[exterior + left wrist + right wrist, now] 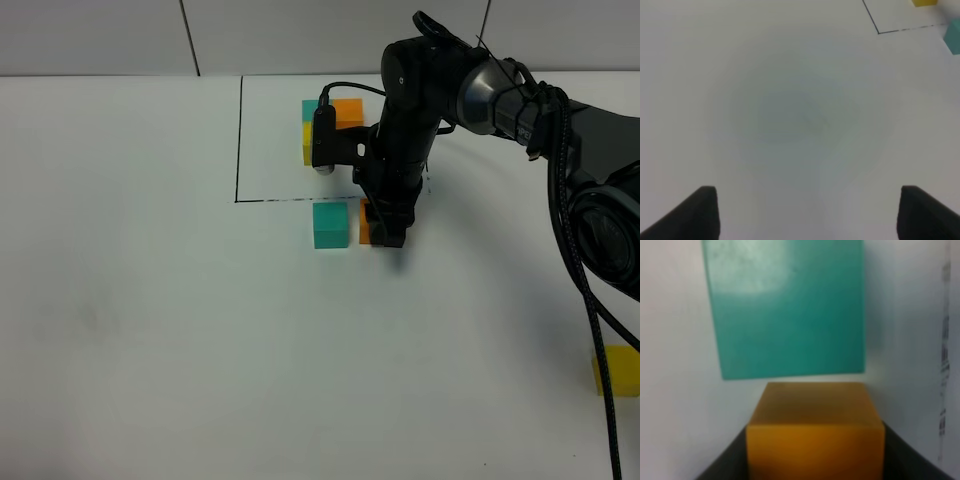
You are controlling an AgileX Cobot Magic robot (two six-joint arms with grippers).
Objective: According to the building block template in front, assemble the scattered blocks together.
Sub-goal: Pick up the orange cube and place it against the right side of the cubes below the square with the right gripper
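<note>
Over bare surface [790,100] in the left wrist view, the left end effector [808,200] holds its fingers apart. At upper centre of the high view, the building block template [340,112] sits inside a black outline [241,140]; just below it the teal block [330,225] lies beside the orange block [366,230], on which the right end effector [385,232] is clamped. At lower right lies the yellow block [615,372], well apart.

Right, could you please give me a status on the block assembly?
Left gripper open, over table. Right gripper shut on orange block, beside teal block, narrow gap. Yellow block off at far right. Nothing between orange and teal.
</note>
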